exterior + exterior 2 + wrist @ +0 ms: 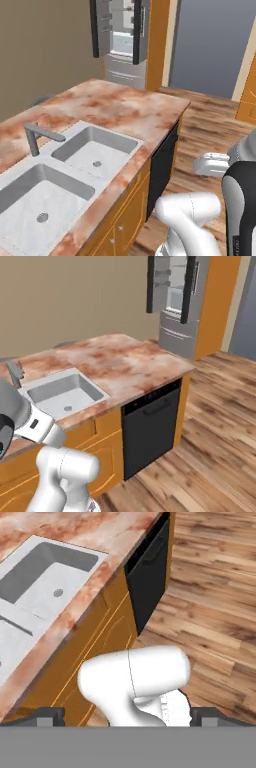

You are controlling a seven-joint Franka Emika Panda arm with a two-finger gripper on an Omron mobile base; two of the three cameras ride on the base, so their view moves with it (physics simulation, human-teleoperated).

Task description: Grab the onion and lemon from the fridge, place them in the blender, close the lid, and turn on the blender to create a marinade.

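Currently left base view: fridge (121, 37) sits top centre of frame, doors swung open, white interior and grey shelves visible, well apart from the robot; onion and lemon too small to make out inside. The marbled pink-orange surface (120, 107) fills the middle, with a matte grey double sink (60, 175) and angular faucet (37, 137) lower left. Right base view: fridge upper right, black dishwasher (150, 428) panel under the surface edge, plank wood floor (215, 421) right. Hand view: hand (128, 717) at bottom edge, fingertips spread wide, nothing between them. Step looks like the approach: drive along the floor toward the fridge, keep the arm tucked clear of the surface corner.
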